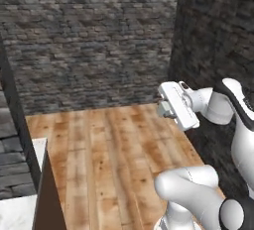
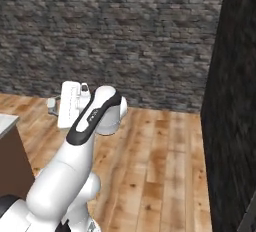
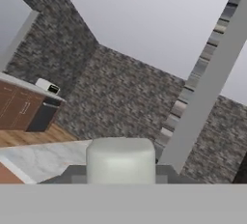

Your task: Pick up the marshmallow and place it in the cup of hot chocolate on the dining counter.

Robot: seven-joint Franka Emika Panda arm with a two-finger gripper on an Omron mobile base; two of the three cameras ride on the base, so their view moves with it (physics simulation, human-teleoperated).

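The claw [image 3: 120, 177] pinches the marshmallow [image 3: 120, 160], lifted above the counter [image 3: 43, 158]. This looks like the carrying step. Next it must find the cup of hot chocolate on that counter and lower over it.

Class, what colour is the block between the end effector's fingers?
Off-white; the marshmallow shows best in the hand view.

You'll find nothing to read here but a small marking on the arm's black band: no text, label, brand, number or sign shows on the brick walls, the wood floor or the marble tabletop [image 3: 43, 158].
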